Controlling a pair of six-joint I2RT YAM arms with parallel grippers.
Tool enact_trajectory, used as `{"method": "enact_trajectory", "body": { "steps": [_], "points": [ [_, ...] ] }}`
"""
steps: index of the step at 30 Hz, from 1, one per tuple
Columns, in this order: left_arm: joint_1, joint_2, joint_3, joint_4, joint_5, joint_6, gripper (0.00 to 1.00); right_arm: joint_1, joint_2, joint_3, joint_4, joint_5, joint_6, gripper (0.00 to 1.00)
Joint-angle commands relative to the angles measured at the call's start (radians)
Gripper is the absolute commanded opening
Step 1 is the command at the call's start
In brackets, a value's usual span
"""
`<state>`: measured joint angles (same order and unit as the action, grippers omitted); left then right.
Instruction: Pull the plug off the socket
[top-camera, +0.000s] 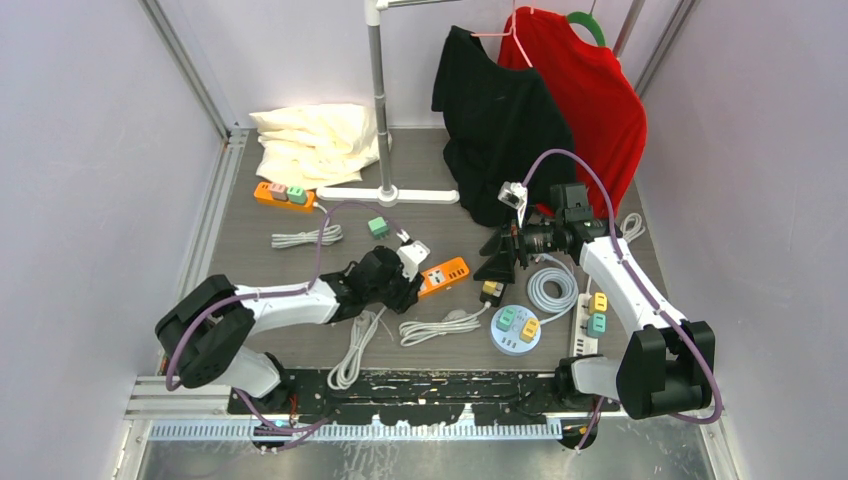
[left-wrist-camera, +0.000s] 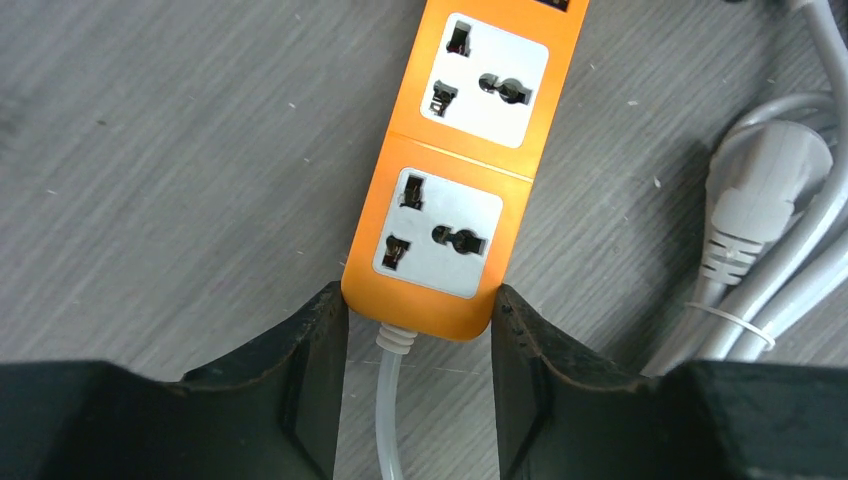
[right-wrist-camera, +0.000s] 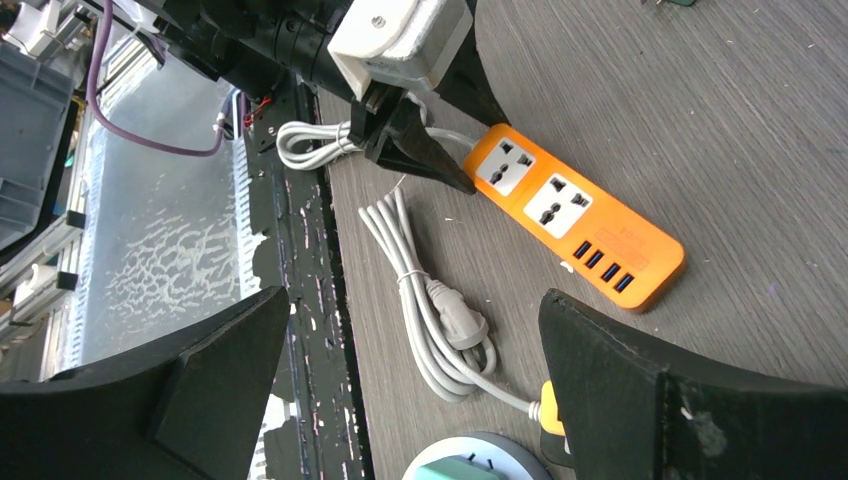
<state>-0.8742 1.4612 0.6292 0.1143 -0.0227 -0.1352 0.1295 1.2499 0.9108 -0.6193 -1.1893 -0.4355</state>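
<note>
Centrally on the table (top-camera: 250, 250): orange power strip (left-wrist-camera: 470, 150), flat, sockets up. Left gripper (left-wrist-camera: 420, 300) has it by the cable end. One black fingertip (left-wrist-camera: 325, 330) meets the strip's left edge and the other meets its right edge, so the jaws stand only as wide as the strip. White cable (left-wrist-camera: 392, 400) leaves the strip between the two fingers.

Strip face, from the gripped end: two white universal sockets, both fully in view, then a row of four USB ports (right-wrist-camera: 603, 270) at the far end. A faint mark beside the ports is too small to read.

Right gripper (right-wrist-camera: 415, 300) hangs above the table with its jaws spread wide, holding nothing. It is well apart from the strip, which lies beyond the fingers in its own camera.

Yellow plug (top-camera: 491, 290) sits in a small black socket block on the table just under the right gripper, apart from the strip, beside a round socket hub (top-camera: 515, 330) that carries green and yellow adaptors. A tied white cable bundle (right-wrist-camera: 430, 310) lies between the strip and the hub.
</note>
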Motion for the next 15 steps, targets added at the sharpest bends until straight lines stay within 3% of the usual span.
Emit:
{"method": "enact_trajectory", "body": {
  "steps": [1, 7, 15],
  "points": [
    [0.05, -0.002, 0.092, -0.008, -0.035, 0.124, 0.2, -0.002, -0.028, 0.022, 0.009, -0.035, -0.015, 1.0],
    [0.19, 0.071, 0.2, -0.041, 0.081, 0.245, 0.18, -0.003, -0.033, 0.021, 0.008, -0.038, -0.017, 1.0],
    [0.285, 0.323, 0.449, -0.137, 0.205, 0.356, 0.2, -0.003, -0.035, 0.02, 0.007, -0.041, -0.019, 1.0]
  ]
}}
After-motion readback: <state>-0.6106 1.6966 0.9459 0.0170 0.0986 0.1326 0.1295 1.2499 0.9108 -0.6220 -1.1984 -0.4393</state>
